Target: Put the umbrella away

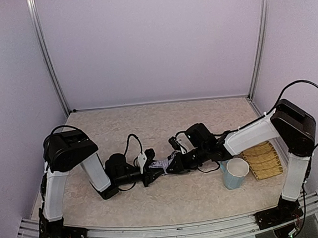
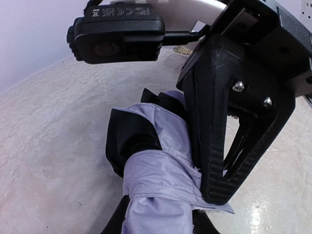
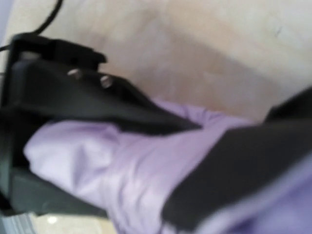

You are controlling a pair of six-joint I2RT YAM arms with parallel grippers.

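Locating the umbrella (image 1: 161, 164): it sits low over the middle of the worktop (image 1: 148, 125), directly between the two hands, which face each other almost fingertip to fingertip. Whether it rests on the surface cannot be told.

The left hand (image 1: 151, 174) is clamped round the rolled bundle. In its wrist view the lavender roll runs straight out ahead of the fingers, with loose black lining flaring at the far end. The long axis therefore lies in line with the left hand and points at the right hand (image 1: 173, 165).

The right hand has its fingers pressed together. As far as the blurred wrist view allows, it pinches a fold of fabric at the side of the roll, just ahead of the left fingertips. Both hands are equally near, so neither needs to reach. The handle is not visible.

Judgement: any tightening or wrapping should turn about that axis while the left hand steadies the roll.

Open worktop lies beyond both hands. Behind the right hand, beside its forearm, stand a cup (image 1: 234, 173) and a yellow mat (image 1: 264, 159). Retracting along the axis would bring the forearm close to the cup.
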